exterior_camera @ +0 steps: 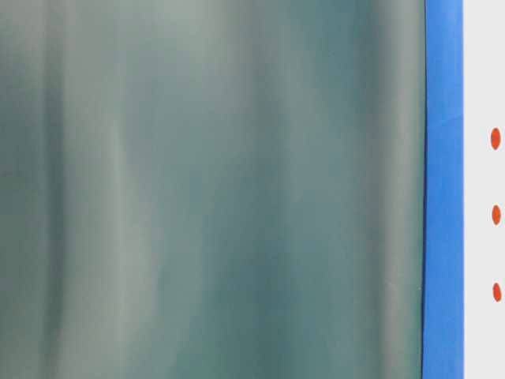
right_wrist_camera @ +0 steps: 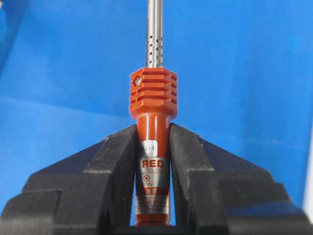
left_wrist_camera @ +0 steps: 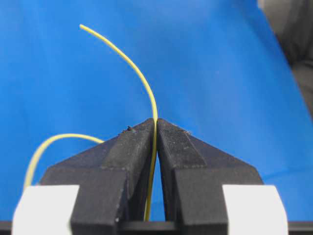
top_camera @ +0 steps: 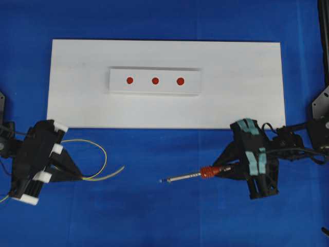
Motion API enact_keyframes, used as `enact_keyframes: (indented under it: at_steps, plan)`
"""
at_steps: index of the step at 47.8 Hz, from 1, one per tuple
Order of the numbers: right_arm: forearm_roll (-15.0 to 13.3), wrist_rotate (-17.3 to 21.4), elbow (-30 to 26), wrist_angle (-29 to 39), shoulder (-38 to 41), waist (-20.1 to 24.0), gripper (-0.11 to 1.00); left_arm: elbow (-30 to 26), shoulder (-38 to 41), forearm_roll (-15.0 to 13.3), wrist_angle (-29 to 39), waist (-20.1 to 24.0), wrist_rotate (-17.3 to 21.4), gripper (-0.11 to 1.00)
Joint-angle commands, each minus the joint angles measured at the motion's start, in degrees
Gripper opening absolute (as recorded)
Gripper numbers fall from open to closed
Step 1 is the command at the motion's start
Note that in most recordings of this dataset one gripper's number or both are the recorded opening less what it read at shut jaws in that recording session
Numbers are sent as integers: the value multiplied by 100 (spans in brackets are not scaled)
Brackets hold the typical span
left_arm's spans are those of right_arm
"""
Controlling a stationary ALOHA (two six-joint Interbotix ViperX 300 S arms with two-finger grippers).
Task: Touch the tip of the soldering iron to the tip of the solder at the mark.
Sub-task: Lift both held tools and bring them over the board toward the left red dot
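Blue cloth point(top_camera: 164, 216) covers the table under a white board point(top_camera: 77, 77) bearing three red dots point(top_camera: 155, 81). Near left, the left gripper point(left_wrist_camera: 156, 122) pinches the thin yellow solder wire point(left_wrist_camera: 139, 78). Near right, the right gripper point(right_wrist_camera: 152, 134) clamps the orange-red soldering iron point(right_wrist_camera: 152, 98), tip pointing left.

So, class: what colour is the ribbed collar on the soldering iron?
Orange-red ribbed collar; the right wrist view shows it best.

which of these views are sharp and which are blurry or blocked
Overhead: evenly lit, sharp enough to show the solder and soldering iron. Table-level: mostly filled by a grey-green out-of-focus smear, only a blue strip and red dots at right. Left wrist: left gripper crisp. Right wrist: right gripper and iron label crisp.
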Motion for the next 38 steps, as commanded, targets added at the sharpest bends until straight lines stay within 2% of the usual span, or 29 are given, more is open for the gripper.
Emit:
enact_keyframes:
  at_steps: [1,12,22,29,38]
  plan:
    - [-97,-18,-202,246,-105,-396,6,-105,-26,18,-9,299,44,3]
    - [-413,-18,-316,729,-105,-1433,6,-158,-26,26,290,1336,79,3]
    - [-747,-18,-378,949,-105,-2118,6,-211,-18,44,413,2092,132,3]
    - [-976,-18,-422,1028,-105,-2505,6,-281,44,44,387,2461,396,3]
    - [-1178,-18,-457,1046,-105,-2874,6,-510,281,35,387,2733,765,3]
